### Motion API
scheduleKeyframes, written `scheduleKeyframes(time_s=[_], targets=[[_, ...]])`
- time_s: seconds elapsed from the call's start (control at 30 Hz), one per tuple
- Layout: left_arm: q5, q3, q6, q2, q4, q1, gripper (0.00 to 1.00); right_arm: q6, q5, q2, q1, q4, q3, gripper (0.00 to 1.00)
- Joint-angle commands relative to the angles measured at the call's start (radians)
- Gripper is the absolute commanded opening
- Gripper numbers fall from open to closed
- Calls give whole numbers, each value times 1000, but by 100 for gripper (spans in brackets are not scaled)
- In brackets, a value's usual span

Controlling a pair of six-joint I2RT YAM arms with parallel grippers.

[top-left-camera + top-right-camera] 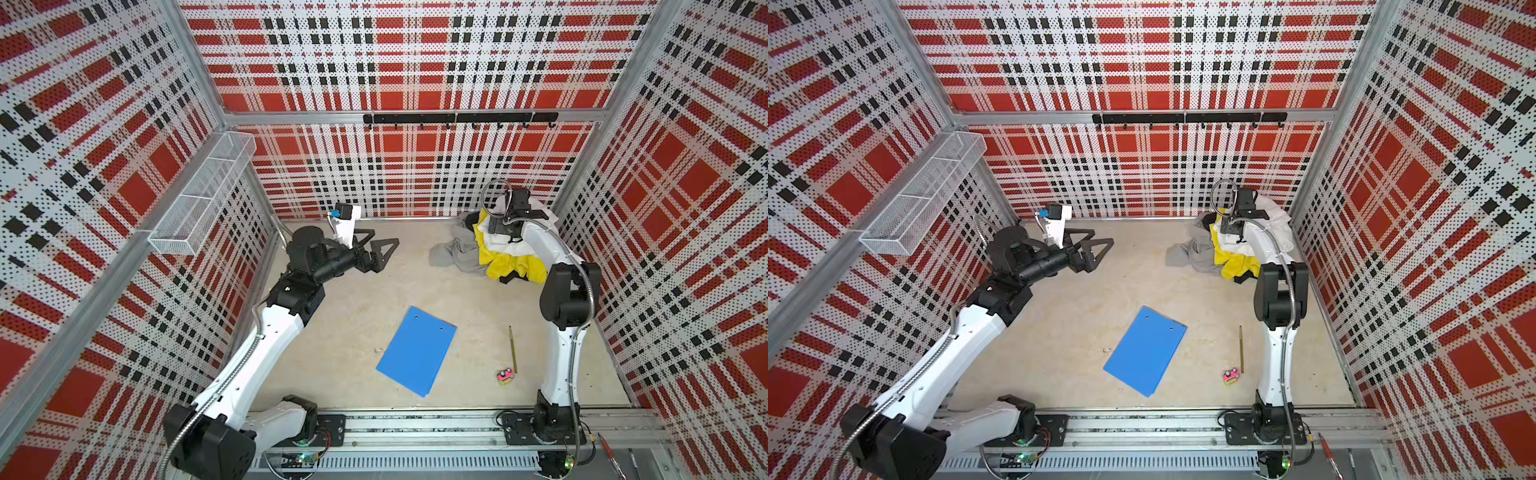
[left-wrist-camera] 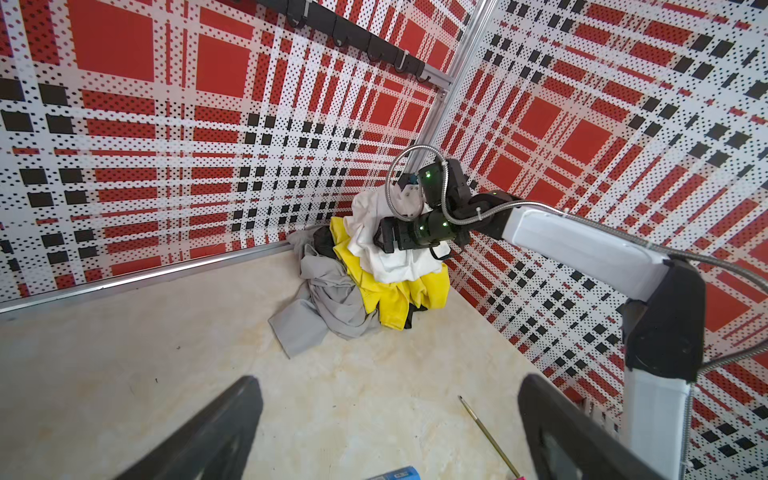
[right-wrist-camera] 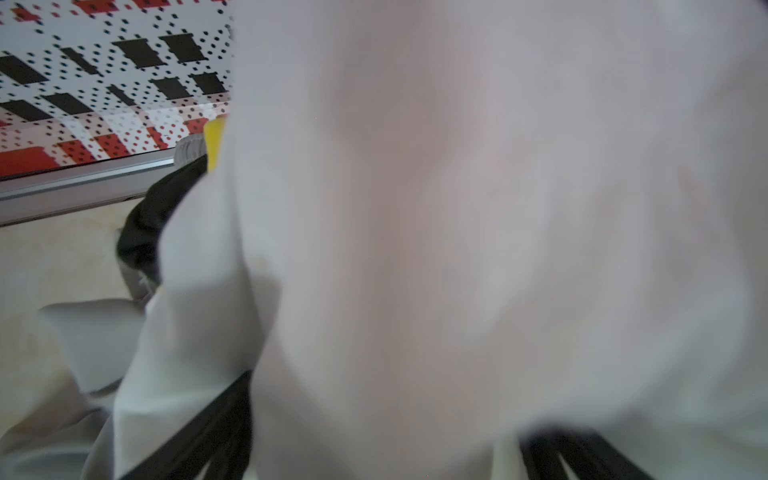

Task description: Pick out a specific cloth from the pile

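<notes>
— Where does the grey cloth (image 1: 452, 254) lie?
— On the desk (image 1: 353, 316), in the far right corner, at the left edge of the pile. It is crumpled and spreads onto the bare surface, and its right part runs under the yellow cloth (image 1: 512, 266).
— What sits on top?
— The white cloth (image 2: 390, 266), heaped over the yellow one. A dark cloth (image 2: 323, 240) shows behind, by the back wall.
— Is the right end effector (image 3: 386, 411) on the grey one?
— No. It is pushed into the white cloth high on the pile (the right wrist view is almost all blurred white fabric). Its two dark fingers (image 3: 208, 432) stand wide apart, with white fabric draped across the gap.
— And the left end effector (image 2: 388, 380)?
— It is spread wide and empty, above the desk near the back wall on the left. It is well apart from the pile and points toward it.
— Anything else on the desk?
— A blue board (image 1: 417, 352) lies flat near the middle front. To its right are a thin stick (image 1: 512, 347) and a small pink item (image 1: 505, 376).
</notes>
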Motion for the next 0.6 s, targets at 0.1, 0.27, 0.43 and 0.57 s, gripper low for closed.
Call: scheduleKeyframes(time_s=[0.1,0.27,0.43,0.57], targets=[[18,-8,-10,-5,29,-5,99,-4,4,-260,45,62,-109,100],[19,-6,-11,-7,29,-5,99,-29,-44,-370,114,166,-258,95],[20,-10,-4,-12,27,-3,99,-43,-121,-357,199,240,-344,73],[22,-11,0,-12,27,-3,99,-14,-117,-236,226,235,-328,63]])
